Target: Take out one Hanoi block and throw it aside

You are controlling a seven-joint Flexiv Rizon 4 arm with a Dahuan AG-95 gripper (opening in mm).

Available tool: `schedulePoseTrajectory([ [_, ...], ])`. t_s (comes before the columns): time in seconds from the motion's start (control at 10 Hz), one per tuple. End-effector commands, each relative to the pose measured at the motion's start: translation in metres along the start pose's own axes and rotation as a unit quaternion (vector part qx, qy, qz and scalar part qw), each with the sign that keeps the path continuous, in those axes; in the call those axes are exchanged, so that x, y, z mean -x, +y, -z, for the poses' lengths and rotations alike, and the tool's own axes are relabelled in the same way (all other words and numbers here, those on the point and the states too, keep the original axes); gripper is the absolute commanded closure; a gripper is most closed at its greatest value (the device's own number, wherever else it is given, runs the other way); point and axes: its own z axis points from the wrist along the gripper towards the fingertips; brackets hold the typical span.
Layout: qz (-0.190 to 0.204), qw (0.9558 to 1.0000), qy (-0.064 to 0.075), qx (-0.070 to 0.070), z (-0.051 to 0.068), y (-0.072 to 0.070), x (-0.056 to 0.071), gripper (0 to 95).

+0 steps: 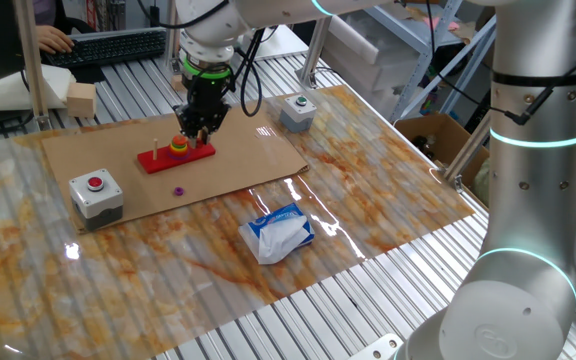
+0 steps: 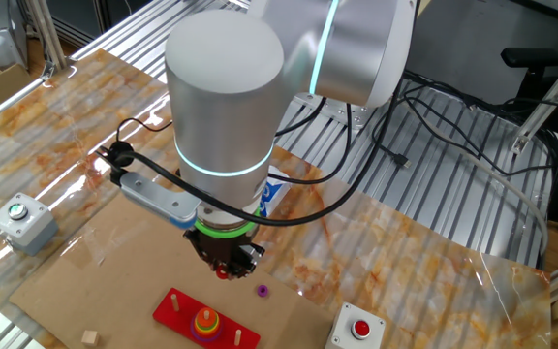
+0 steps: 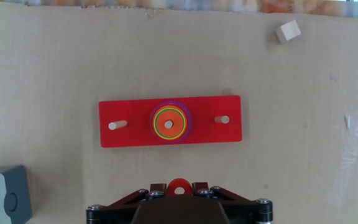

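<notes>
My gripper [image 3: 178, 188] is shut on the Hanoi block [image 3: 178, 185], a tiny red disc with a centre hole, held between the two fingertips. It hangs above the cardboard just in front of the red peg base [image 3: 169, 121]. The base carries a stack of rings [image 3: 169, 123] on its middle peg; the two outer pegs are bare. In one fixed view my gripper [image 1: 200, 128] hovers over the peg base [image 1: 176, 155]. In the other fixed view the red disc [image 2: 223, 273] shows at the fingertips, above the base [image 2: 206, 325].
A tiny purple disc [image 1: 179, 190] lies on the cardboard in front of the base. Grey button boxes stand at the left [image 1: 96, 192] and back right [image 1: 297, 111]. A white-blue tissue pack [image 1: 279, 233] lies nearer the front. A small wooden cube [image 3: 288, 31] lies beyond the base.
</notes>
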Motion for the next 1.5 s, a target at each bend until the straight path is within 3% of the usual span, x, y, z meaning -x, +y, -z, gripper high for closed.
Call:
schedulePoseTrajectory([
  [0.1, -0.042, 0.9991, 0.003, 0.01, -0.001, 0.0, 0.001, 19.0],
  [0.3, -0.043, 0.9988, 0.003, 0.022, -0.001, 0.0, 0.001, 19.0],
  [0.6, -0.035, 0.999, -0.001, 0.027, -0.001, 0.0, 0.001, 19.0],
  [0.7, -0.031, 0.9991, -0.002, 0.027, 0.0, 0.0, 0.0, 0.0],
  [0.9, -0.026, 0.9993, -0.011, 0.023, 0.007, -0.004, -0.002, 0.0],
  [1.1, -0.026, 0.999, -0.033, 0.013, 0.014, -0.007, -0.004, 0.0],
  [1.5, -0.036, 0.9987, -0.034, 0.009, 0.022, -0.012, -0.008, 0.0],
])
